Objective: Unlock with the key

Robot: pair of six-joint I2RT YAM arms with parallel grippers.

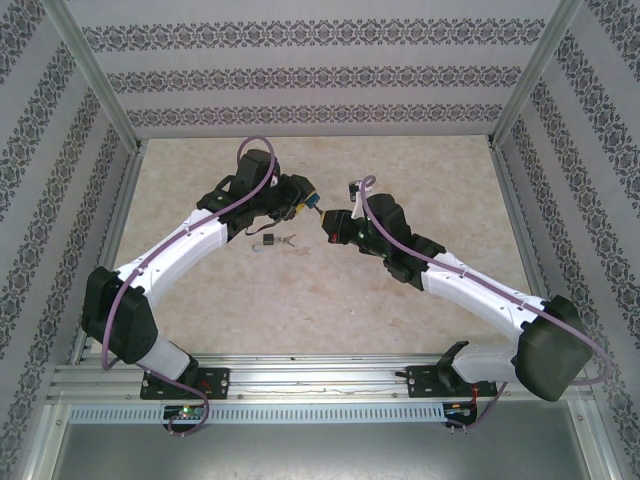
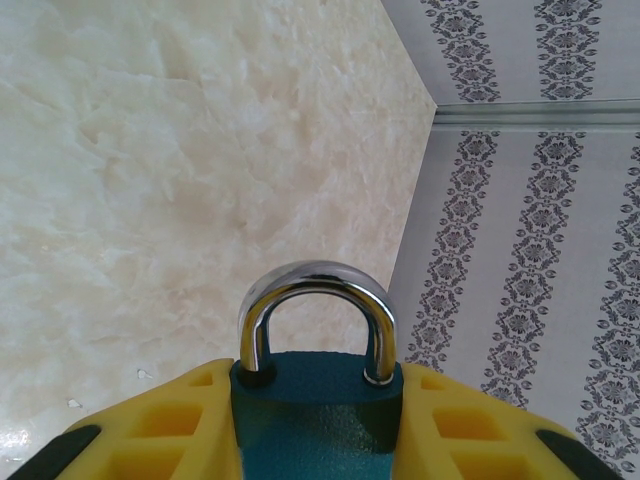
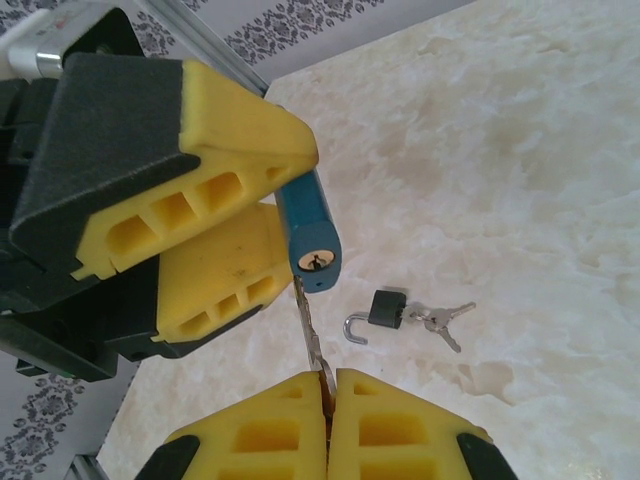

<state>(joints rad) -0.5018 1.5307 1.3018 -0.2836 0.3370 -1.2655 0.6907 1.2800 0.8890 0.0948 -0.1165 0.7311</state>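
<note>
1. We're at the alignment step. The left fingers (image 3: 225,130) clamp the blue padlock (image 3: 305,225) by its body and hold it up off the counter (image 3: 520,150), with the keyway (image 3: 318,262) facing the other arm.
2. The right fingers (image 3: 400,430) are pressed tight together on the key (image 3: 310,335). They pinch its head, and the thin blade points up at the lock.
3. The tip sits at the lower rim of the lock's face, just beside the keyway. I can't see it inside the slot, so I judge the key isn't in yet.
4. Next move: shift the tip a little across onto the slot, line the blade up with the cylinder, push in, then twist while the left side holds firm.
5. The padlock body is matte blue with rounded edges and a brassy cylinder face. Its chrome shackle (image 2: 315,310) is a smooth arch with both legs seated, so it looks locked.
6. The fingers are yellow plastic with hollow cells and black backs.
7. The counter is pale, glossy and marble-patterned. A small black padlock (image 3: 386,308) lies on it with its shackle open, touching its spare keys (image 3: 440,318).
</note>
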